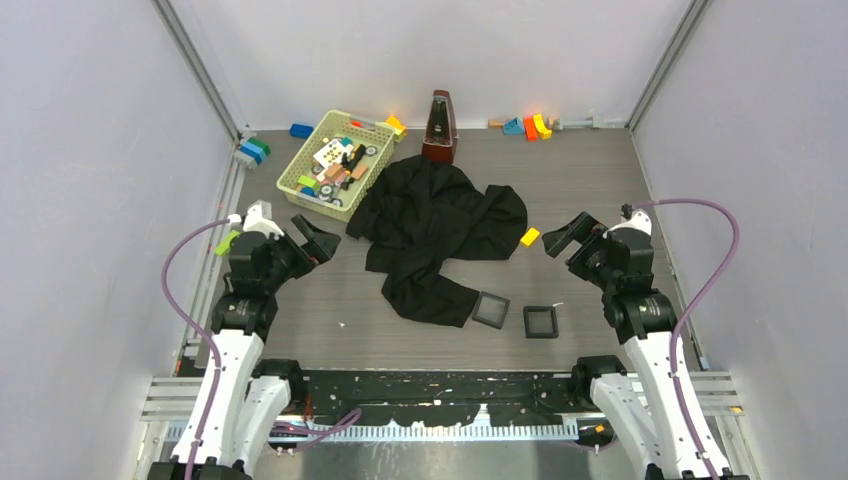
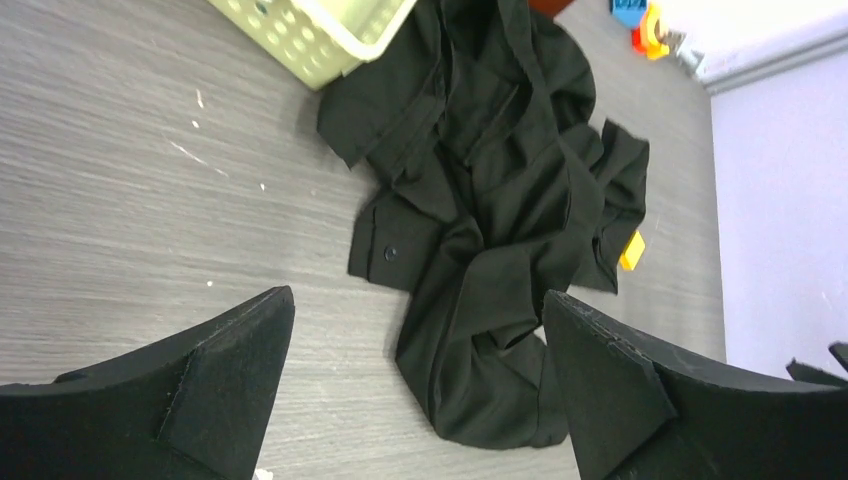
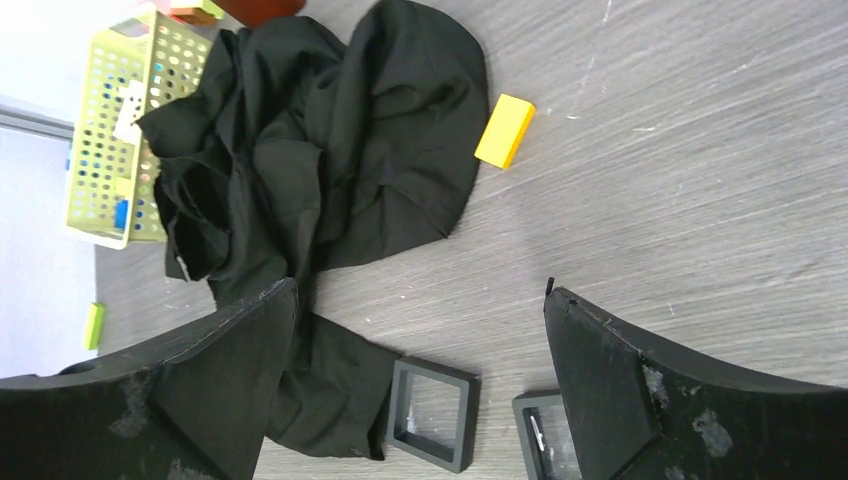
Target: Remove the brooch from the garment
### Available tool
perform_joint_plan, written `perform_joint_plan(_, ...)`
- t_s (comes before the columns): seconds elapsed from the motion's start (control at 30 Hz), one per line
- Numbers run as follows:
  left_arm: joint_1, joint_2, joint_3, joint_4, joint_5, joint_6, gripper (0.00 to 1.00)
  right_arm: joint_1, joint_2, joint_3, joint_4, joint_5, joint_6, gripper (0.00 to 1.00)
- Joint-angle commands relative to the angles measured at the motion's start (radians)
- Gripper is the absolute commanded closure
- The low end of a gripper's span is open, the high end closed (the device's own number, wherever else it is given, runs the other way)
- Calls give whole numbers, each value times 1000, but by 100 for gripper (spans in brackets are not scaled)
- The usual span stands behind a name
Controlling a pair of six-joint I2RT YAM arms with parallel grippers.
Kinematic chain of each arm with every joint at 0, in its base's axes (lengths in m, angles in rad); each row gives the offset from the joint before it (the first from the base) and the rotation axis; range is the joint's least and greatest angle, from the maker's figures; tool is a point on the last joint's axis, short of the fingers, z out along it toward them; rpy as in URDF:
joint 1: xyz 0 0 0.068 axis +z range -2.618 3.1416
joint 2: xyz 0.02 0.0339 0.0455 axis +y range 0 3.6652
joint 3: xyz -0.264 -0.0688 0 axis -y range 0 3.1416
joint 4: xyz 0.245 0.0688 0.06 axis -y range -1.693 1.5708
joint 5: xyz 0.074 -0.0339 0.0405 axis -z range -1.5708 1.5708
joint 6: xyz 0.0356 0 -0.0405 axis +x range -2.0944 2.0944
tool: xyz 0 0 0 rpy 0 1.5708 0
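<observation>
A crumpled black garment [image 1: 440,235] lies in the middle of the table; it also shows in the left wrist view [image 2: 500,230] and the right wrist view [image 3: 320,170]. No brooch shows in any view; it is hidden or out of sight. My left gripper [image 1: 318,238] is open and empty, raised to the left of the garment. My right gripper [image 1: 562,235] is open and empty, raised to the right of it. In the wrist views the left fingers [image 2: 220,370] and right fingers [image 3: 610,380] stand wide apart.
Two small black square trays [image 1: 491,309] [image 1: 540,321] lie in front of the garment. A yellow block [image 1: 530,237] lies by its right edge. A yellow-green basket [image 1: 300,172] of toys stands back left, a brown metronome [image 1: 439,128] behind the garment, coloured blocks [image 1: 530,126] along the back wall.
</observation>
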Motion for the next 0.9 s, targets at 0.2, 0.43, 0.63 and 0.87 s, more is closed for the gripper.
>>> perform_joint_plan(0.2, -9, 140, -141, 434, 369, -37, 2, -5, 167, 55, 4, -19, -18, 0)
perform_joint_plan(0.43, -227, 443, 3, 373, 137, 49, 2, 10, 331, 51, 128, -58, 31, 2)
perform_joint_plan(0.63, -266, 652, 151, 374, 84, 83, 16, 99, 506, 79, 256, -29, 51, 8)
perform_joint_plan(0.87, -285, 841, 328, 293, -19, 117, 15, 137, 697, 166, 308, 64, 27, 12)
